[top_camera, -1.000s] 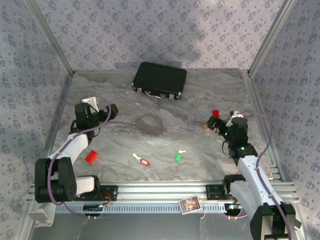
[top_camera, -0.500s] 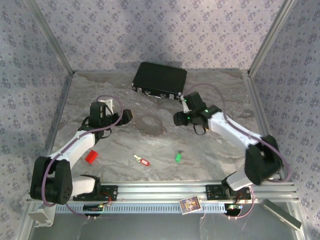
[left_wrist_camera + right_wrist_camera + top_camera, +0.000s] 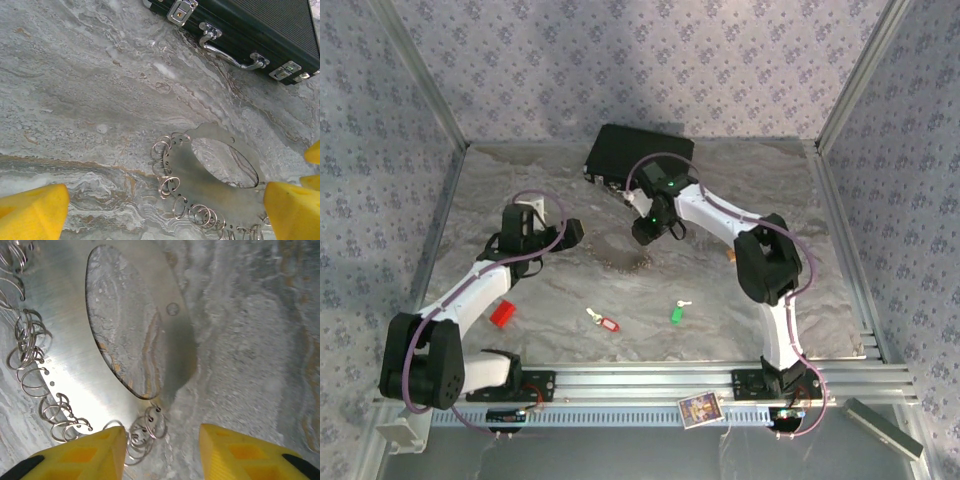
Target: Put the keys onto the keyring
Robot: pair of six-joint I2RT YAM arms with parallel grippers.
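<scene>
Keyring (image 3: 65, 340) metal lay directly below the right gripper (image 3: 160, 452), whose yellow fingers (image 3: 85, 455) stood spread and empty over its rim. The left gripper (image 3: 162, 212), likewise spread, hovered just beside the keyring. Thin, stiff and probably slippery, it looked best pinched across its rim, clear of the loose small rings (image 3: 170, 185). The red-tagged key (image 3: 607, 323) and green-tagged key (image 3: 677, 313) lay well apart from the keyring, on its near side.

Your left arm extends forward, its left gripper (image 3: 570, 232) held wide apart, and your right arm folds sharply across toward the middle, its right gripper (image 3: 646, 232) pointed down, jaws parted.
</scene>
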